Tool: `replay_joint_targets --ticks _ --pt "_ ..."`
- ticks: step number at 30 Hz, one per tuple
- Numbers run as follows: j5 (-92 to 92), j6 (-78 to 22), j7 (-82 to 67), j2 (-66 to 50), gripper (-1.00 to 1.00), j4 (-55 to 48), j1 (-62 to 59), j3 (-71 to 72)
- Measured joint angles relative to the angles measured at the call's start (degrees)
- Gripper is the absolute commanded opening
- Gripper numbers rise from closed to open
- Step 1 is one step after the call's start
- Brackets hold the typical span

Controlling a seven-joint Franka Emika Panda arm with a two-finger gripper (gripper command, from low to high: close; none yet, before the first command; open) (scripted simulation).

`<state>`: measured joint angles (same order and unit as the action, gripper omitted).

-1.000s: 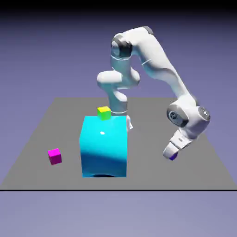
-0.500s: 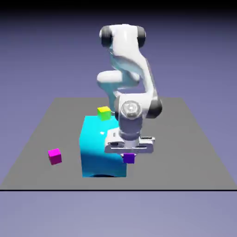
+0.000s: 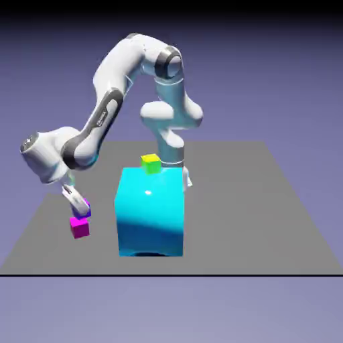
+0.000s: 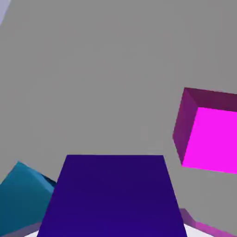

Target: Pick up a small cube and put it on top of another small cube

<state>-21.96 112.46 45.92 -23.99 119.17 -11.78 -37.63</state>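
One purple cube (image 4: 113, 196) was clamped in our gripper (image 3: 82, 213), held near the left magenta cube (image 3: 80, 228), presumably for stacking.

glossy cyan block (image 3: 150, 213) on a smooth, matt grey table (image 3: 231, 214).

Magenta cube (image 4: 214, 140) cropped at right, claw (image 4: 111, 231) mostly hidden (purple cube (image 4: 111, 196) blocks it)

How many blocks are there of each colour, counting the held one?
Purple: 1, the cube in the gripper
Magenta-pink: 1, the small cube
Yellow-green: 1
Cyan: 1, the large block
Total: 4
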Motion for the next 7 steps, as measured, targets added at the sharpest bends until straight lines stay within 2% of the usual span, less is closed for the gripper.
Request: replay_joint_targets --ticks 4,5,7 --pt "-4.69 7.46 -3.06 -4.94 -1.0 3.65 -1.04 3.16" --pt "-5.11 8.13 -3.33 -5.38 1.0 3.97 -1.13 3.44" --pt "-4.91 8.13 -3.23 -5.38 1.0 3.97 -1.13 3.44"
